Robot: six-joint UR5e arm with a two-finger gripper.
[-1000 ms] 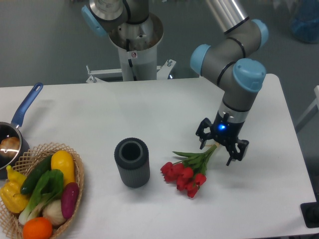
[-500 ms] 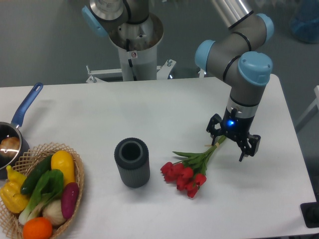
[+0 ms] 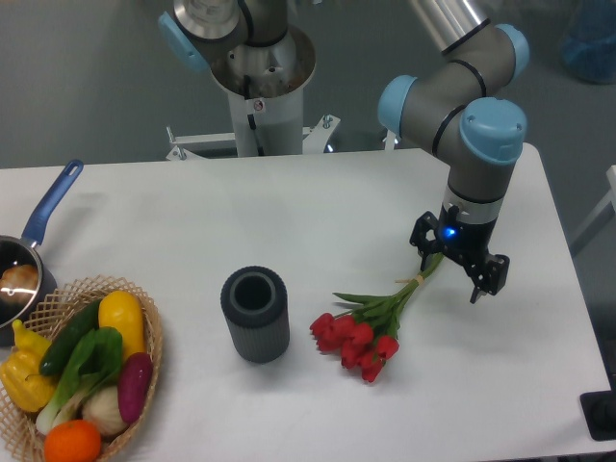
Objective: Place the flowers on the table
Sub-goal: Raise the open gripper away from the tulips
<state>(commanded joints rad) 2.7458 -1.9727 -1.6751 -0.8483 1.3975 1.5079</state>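
1 bunch of flowers lies flat on the white surface, red heads toward the dark ribbed cylinder, pale stem ends under the pincer. Pincer fingers stand apart, gripping nothing, well above the stem tips.

A dark ribbed cylinder stands upright, well left of the end effector. Far left sits a wicker basket of vegetables, with a blue-handled saucepan just behind it.
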